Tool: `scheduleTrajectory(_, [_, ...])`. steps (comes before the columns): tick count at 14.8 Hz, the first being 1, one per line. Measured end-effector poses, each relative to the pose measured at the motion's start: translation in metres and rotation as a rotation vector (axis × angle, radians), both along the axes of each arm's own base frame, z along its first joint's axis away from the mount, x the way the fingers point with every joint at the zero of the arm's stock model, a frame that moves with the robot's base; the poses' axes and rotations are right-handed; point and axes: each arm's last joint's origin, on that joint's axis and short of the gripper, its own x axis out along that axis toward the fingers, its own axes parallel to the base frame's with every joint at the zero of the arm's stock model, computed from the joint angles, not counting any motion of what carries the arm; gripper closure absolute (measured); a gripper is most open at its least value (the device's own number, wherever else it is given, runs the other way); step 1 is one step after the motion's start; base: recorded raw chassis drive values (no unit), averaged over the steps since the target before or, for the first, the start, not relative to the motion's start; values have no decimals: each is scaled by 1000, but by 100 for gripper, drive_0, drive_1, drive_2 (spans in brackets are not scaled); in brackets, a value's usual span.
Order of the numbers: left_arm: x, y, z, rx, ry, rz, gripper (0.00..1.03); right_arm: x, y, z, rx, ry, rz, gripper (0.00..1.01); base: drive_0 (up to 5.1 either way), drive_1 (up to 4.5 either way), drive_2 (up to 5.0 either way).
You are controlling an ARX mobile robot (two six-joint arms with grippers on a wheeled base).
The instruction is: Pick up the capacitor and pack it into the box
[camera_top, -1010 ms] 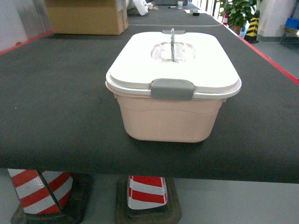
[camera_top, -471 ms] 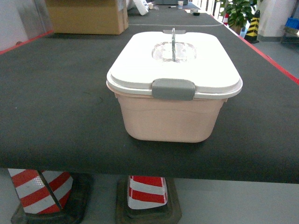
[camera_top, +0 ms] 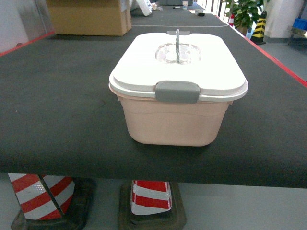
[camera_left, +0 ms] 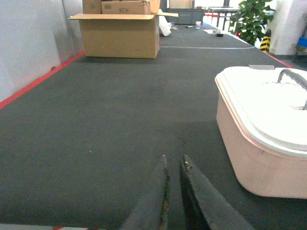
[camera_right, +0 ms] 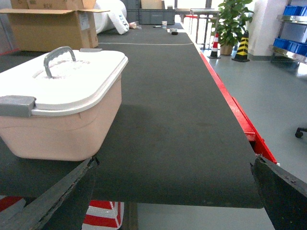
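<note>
Pink box [camera_top: 175,122], white lid [camera_top: 177,62] clasped shut, stands near the front edge of the dark bench [camera_top: 57,105]. Left claw [camera_left: 173,189], left of the box, nearly closed and empty; right claw [camera_right: 172,191], right of the box, spread wide, empty.

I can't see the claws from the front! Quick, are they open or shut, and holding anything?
Left gripper: shut, holding nothing.
Right gripper: open wide, holding nothing.

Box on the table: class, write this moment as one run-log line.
box: lid on, clasp shut, handle upright | left tool: shut, empty | right tool: open, empty | capacitor: not in view
</note>
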Motion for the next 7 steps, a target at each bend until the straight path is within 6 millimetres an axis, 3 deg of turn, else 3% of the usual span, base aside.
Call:
scheduleTrajectory(2, [-24, 16, -25, -5, 10, -8, 101, 0, 0, 0, 0, 0, 0, 3, 0, 0, 0])
scheduleTrajectory(4, [-38, 16, -37, -5, -7, -6, 101, 0, 0, 0, 0, 0, 0, 3, 0, 0, 0])
scheduleTrajectory(7, [-44, 16, -37, -5, -10, -6, 101, 0, 0, 0, 0, 0, 0, 3, 0, 0, 0])
